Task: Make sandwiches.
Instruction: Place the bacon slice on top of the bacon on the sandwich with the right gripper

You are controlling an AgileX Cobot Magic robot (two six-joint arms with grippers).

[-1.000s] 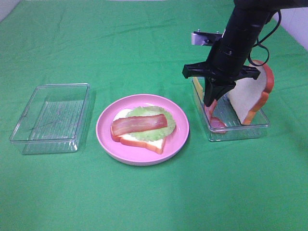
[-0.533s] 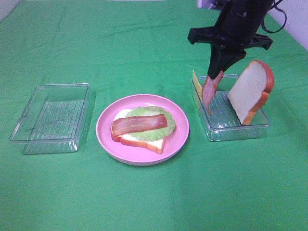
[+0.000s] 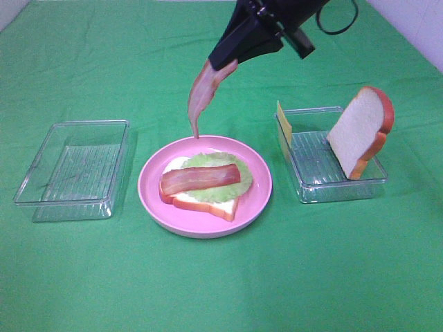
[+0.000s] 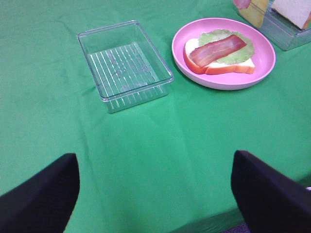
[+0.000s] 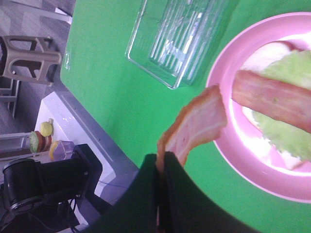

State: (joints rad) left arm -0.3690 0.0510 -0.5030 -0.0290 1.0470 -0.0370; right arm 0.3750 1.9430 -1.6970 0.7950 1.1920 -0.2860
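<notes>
— Starting with the right gripper (image 3: pixel 223 61): clenching or hanging slack?
— Clenching. Pressing both jaws flat together on the upper end of the meat piece (image 3: pixel 202 98), dangling it in the air and touching nothing else.
— And turning to the left gripper (image 4: pixel 155 194)?
— Gaping wide, gripping nothing, hovering over bare green cloth (image 4: pixel 146 141), showing only two dark fingers (image 4: pixel 39 194) at the edges of its wrist view.
— Struggling to make anything out?
— Losing the upper part of the right arm past the top edge of the high view. Catching just a thin edge of the cheese square (image 3: pixel 283 128), standing against the plate-side wall of the right tray (image 3: pixel 311 176). Failing to judge the gap between the meat's lower tip and the pink plate (image 3: pixel 149 190).
— Placing the food against that gripper?
— Hanging straight down from the closed tips, lining its lower tip up with the plate's far rim. Sitting below and nearer the camera: a bread slice (image 3: pixel 220 205), carrying the lettuce leaf (image 3: pixel 246 180), carrying the bacon strip (image 3: pixel 201 178). Leaning upright in the right tray, well apart from the gripper: the second bread slice (image 3: pixel 356 131). Resting on the plate's other side: the left tray (image 3: pixel 90 123).
</notes>
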